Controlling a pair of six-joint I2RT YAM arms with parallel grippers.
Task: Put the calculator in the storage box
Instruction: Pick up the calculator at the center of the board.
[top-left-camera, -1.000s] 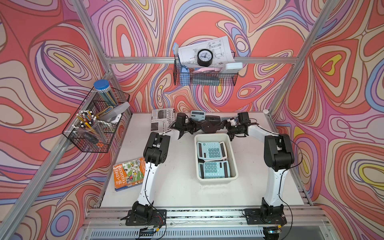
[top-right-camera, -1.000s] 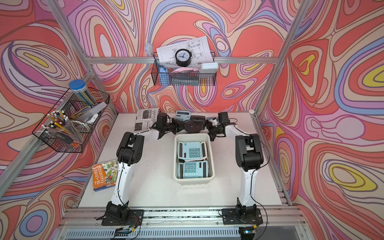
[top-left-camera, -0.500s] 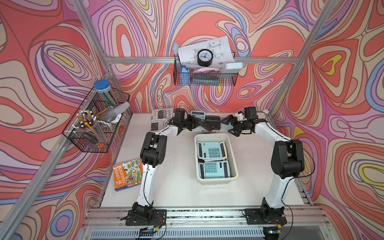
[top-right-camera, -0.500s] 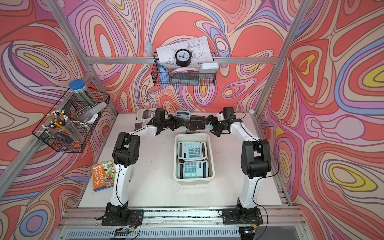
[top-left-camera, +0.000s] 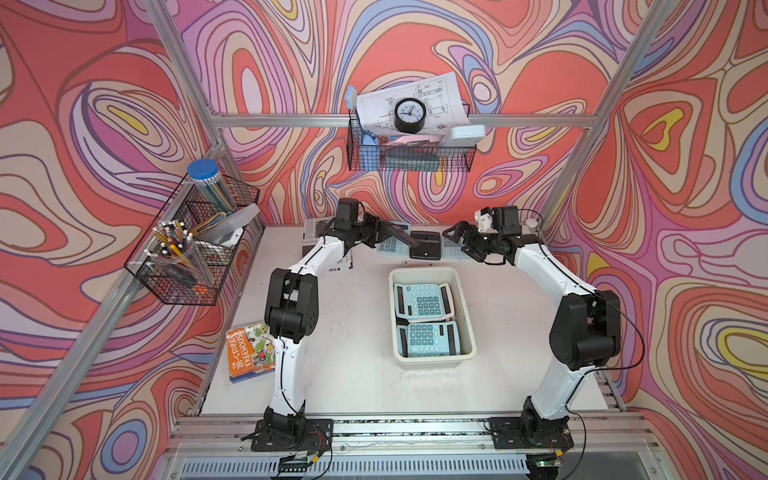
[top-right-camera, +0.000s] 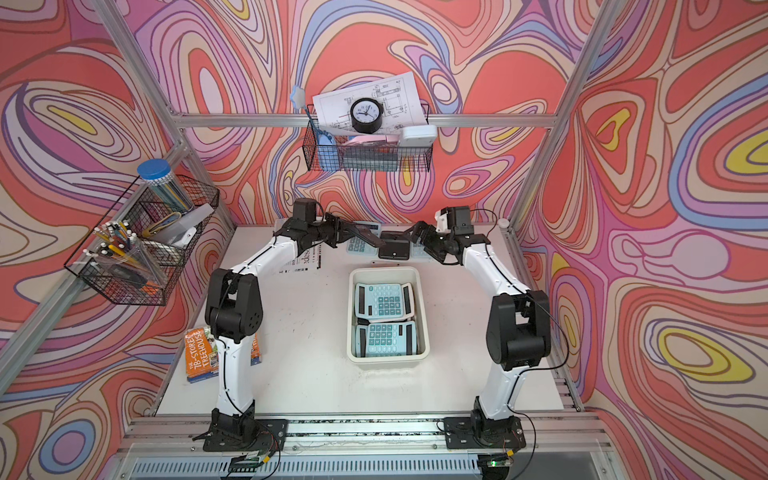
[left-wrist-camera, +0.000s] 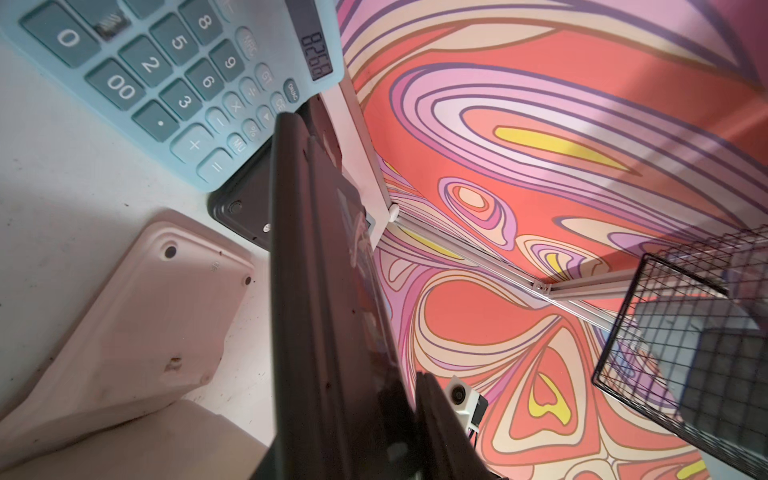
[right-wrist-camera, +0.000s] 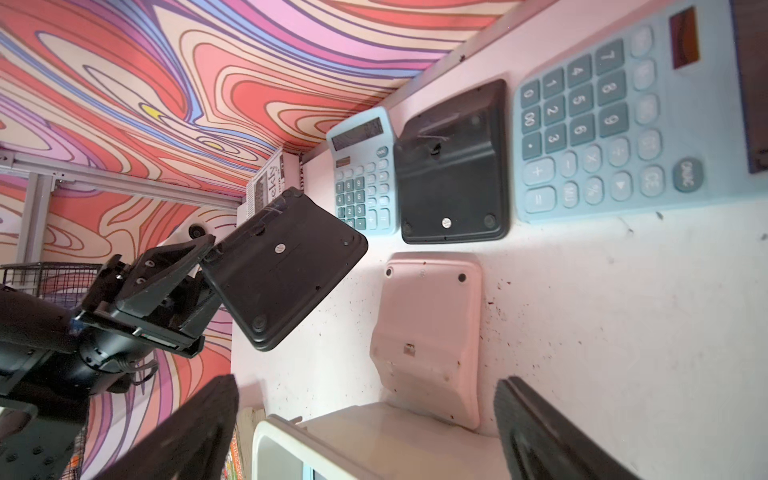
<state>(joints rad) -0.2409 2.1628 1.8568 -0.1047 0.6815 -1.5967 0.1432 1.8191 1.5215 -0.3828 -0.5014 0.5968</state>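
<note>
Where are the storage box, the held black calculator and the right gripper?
storage box (top-left-camera: 432, 360): in a top view, near wall.
black calculator (right-wrist-camera: 286, 270): right wrist view, underside centre.
right gripper (top-left-camera: 455, 243): in a top view, midway between fingertips.

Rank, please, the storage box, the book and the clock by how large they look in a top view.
1. storage box
2. book
3. clock, though it sits higher, likely nearer the camera

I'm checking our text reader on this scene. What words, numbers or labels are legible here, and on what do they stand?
"THE 78-STOREY TREEHOUSE": cover of the book.
"8268": display of the blue calculator.
"ON/AC", "CE", "MU", "00": its keys.
"ekly": the newspaper, word cut off.
Too small to read: clock numerals, drawing sheet.
</note>
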